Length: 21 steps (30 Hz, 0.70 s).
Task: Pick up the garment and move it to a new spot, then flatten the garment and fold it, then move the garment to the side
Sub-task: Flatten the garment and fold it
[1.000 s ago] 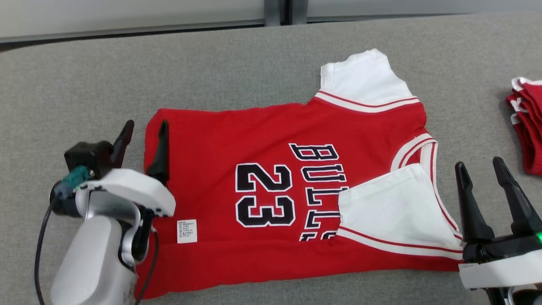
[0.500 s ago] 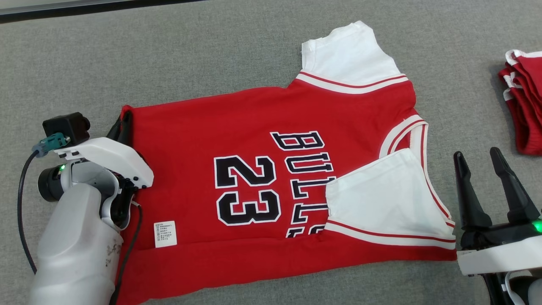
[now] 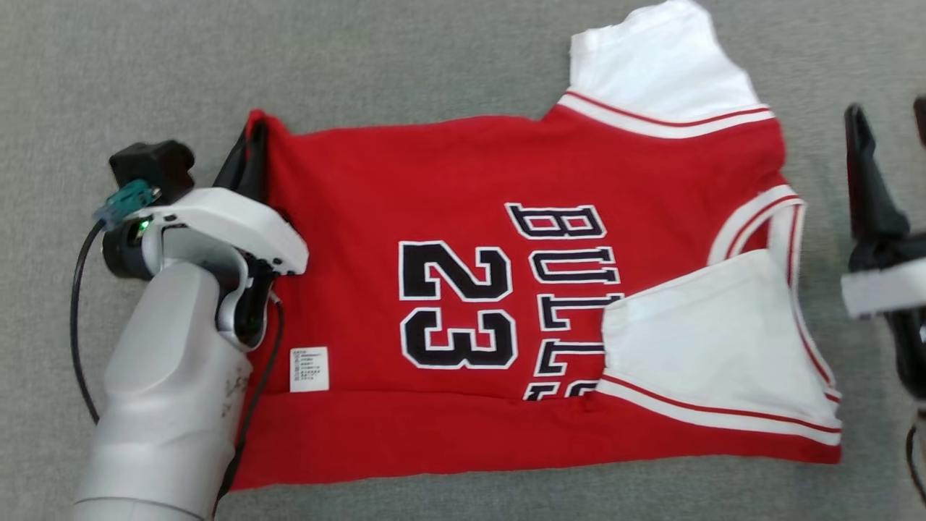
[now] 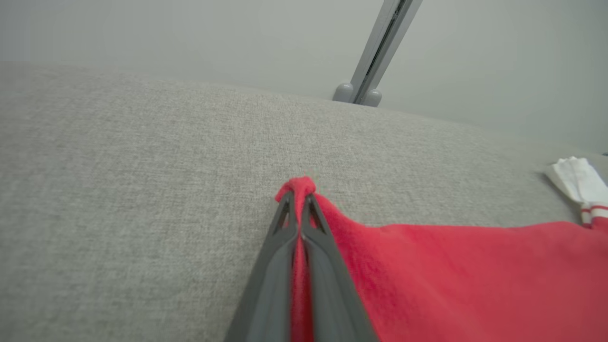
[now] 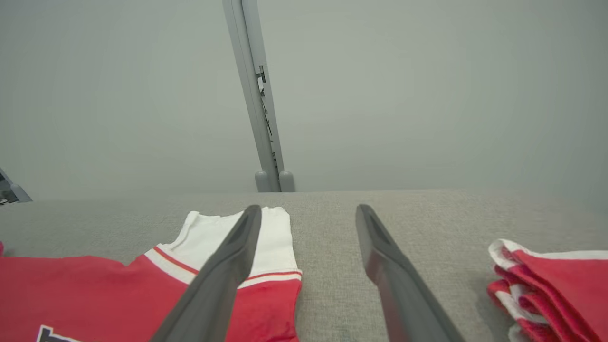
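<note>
The red garment [image 3: 463,166] lies spread on the grey desk [image 3: 145,58], one white sleeve [image 3: 694,325] folded in. We judge it light, soft and limp, likely to sag and drag. Our left hand [image 4: 297,202] pinches its far hem corner; our right hand [image 5: 308,211] gapes wide near the shoulder, where the trimmed seam offers a hold.

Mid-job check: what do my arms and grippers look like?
Left gripper and right gripper: two long, dark, tapered fingers each, on white wrist housings. Left forearm pale grey, scuffed, with black cable, teal connector, green light.
</note>
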Tool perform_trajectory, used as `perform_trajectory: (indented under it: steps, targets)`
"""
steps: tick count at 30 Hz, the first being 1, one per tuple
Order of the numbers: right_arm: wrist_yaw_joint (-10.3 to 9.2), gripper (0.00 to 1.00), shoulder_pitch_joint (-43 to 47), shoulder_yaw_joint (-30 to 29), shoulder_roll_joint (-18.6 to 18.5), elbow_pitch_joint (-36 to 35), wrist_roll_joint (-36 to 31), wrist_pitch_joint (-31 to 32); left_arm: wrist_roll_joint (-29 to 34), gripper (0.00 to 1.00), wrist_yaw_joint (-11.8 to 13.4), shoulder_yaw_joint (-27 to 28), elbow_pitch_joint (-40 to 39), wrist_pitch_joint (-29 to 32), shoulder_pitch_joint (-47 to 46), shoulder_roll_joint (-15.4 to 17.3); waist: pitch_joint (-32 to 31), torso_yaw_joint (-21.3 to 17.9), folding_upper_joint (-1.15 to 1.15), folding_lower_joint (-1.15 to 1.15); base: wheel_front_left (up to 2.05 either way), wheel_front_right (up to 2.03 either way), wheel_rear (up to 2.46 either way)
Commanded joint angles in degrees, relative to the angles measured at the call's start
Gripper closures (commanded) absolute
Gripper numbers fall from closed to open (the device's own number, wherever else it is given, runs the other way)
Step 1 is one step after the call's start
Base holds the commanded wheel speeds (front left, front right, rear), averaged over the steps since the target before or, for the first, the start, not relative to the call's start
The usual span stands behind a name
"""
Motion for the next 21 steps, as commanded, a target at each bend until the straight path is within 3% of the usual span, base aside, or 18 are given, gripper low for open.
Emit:
perform_trajectory:
  steps: [1, 12, 21]
  targets:
    - [0.01, 0.0, -3.66, 0.93, -1.47, 1.82, 1.06, 0.7, 0.19, 1.0, -0.39, -0.71, -0.58, -0.53, -1.44, -0.41, 3.52, 3.32, 0.0, 0.0, 0.0, 0.0, 0.0]
    - [0.0, 0.0, -24.88, 10.39, -8.13, 18.74, 7.4, 9.01, -1.62, 1.0, -0.78, -5.67, -2.46, -2.11, -3.3, -1.89, 7.75, 8.42, 0.0, 0.0, 0.0, 0.0, 0.0]
    - [0.0, 0.0, -36.9, 19.93, -10.02, 33.68, 12.52, 19.73, -5.96, 1.0, 0.32, -10.55, -3.26, -3.28, -4.38, -2.21, 8.88, 10.02, 0.0, 0.0, 0.0, 0.0, 0.0]
